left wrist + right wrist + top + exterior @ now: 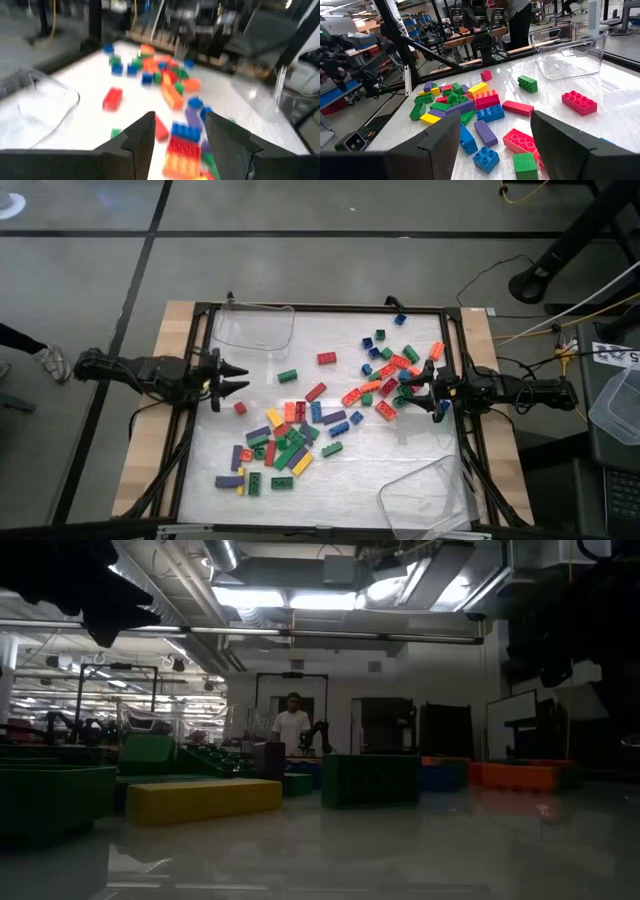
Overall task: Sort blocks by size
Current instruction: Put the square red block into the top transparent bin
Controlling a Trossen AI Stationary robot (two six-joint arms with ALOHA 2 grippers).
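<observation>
1. High view: left gripper [238,381] is hovering at the table's left edge, fingers spread, gripping nothing.
2. Right gripper [412,394] is standing agape, empty, beside the blocks [290,442] scattered across the white table [340,330].

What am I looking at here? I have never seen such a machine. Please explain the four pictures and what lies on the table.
It is a robot with two dark arms at a table. One picture looks straight down, one looks level across the tabletop into the room, where a person stands far behind, and two come from cameras on the wrists. Many coloured toy blocks lie scattered on the white table, with two clear trays, one at the far edge and one at the near corner. The left gripper and right gripper both stand open, holding nothing.
</observation>
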